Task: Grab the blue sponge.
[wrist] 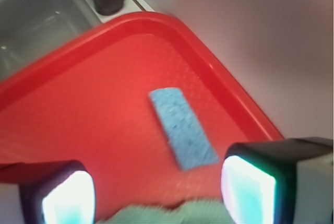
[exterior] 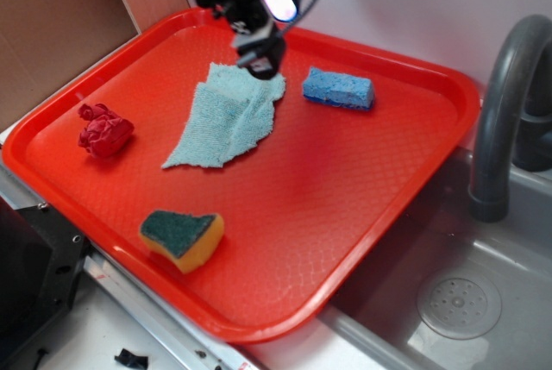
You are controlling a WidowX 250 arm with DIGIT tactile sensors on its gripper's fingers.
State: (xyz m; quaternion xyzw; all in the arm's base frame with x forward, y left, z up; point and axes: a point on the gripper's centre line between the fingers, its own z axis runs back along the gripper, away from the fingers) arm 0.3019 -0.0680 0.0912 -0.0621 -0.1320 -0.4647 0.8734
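Observation:
The blue sponge lies flat on the red tray, toward its back right corner. In the wrist view the blue sponge sits ahead of the fingers, slanting up to the left. My gripper hangs over the back edge of the pale teal cloth, left of the sponge and apart from it. The gripper is open, with only tray and a strip of teal cloth between its fingers.
A yellow sponge with a dark green face lies near the tray's front. A crumpled red rag is at the left. A grey sink and faucet stand to the right. A wall runs behind the tray.

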